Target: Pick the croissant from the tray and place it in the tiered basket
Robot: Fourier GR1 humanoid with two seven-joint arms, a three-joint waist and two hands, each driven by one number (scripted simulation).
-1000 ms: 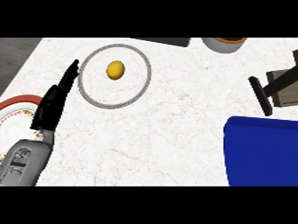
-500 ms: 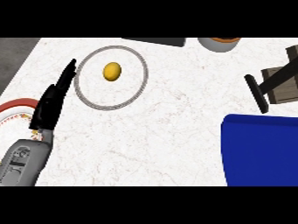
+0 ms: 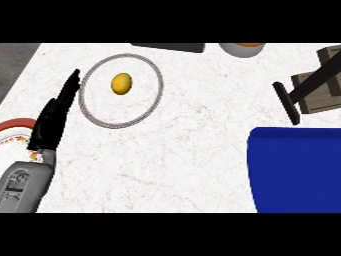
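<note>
The left hand (image 3: 55, 115) is black and narrow, its fingers held straight and together, pointing up the counter from a grey forearm (image 3: 18, 187) that comes in at the lower left; it grasps nothing, and its fingertips end just beside the left rim of a round plate (image 3: 92, 112). That plate is white like the marble under it, marked off by a thin speckled grey ring, and near its middle lies a small, smooth, yellow-orange oval, a lemon (image 3: 121, 83). Under the forearm, at the left edge, shows part of a second plate (image 3: 7, 131) with a red rim and a patterned inner band. The counter (image 3: 195, 145) is pale marble with faint brownish veins; a dark grey floor shows beyond its left edge. At the lower right sits a large, flat, deep-blue tray (image 3: 306, 170) with rounded corners. Above it at the right edge stands the tiered basket (image 3: 328, 85), brown wooden slats on a dark frame. Along the top edge are a dark grey slab (image 3: 169, 47) and a pale bowl (image 3: 243, 49) with orange inside. The right hand does not show.
</note>
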